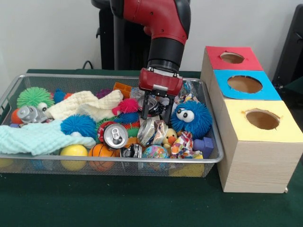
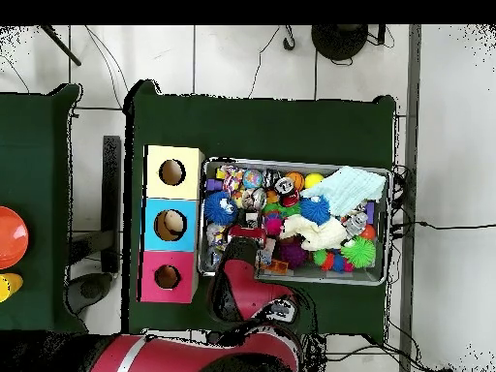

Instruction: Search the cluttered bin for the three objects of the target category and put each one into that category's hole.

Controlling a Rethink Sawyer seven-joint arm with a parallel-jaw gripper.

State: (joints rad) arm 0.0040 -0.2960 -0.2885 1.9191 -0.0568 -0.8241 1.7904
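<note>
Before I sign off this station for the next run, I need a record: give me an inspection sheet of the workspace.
Surface: dark green cloth on the table, bearing bin and boxes.
Job's things: wire mesh bin full; red-topped hole at the far end of the row of boxes, beyond the blue hole and yellow hole.
Clutter: crushed cans, spiky balls, blue fuzzy toy with eyes, pale cloths, mini basketball.
Gripper: gripper lowered into the bin's right part, fingers apart, holding nothing visible.
Cables: black cables on the floor.
Surroundings: tiled floor, second green table.
</note>
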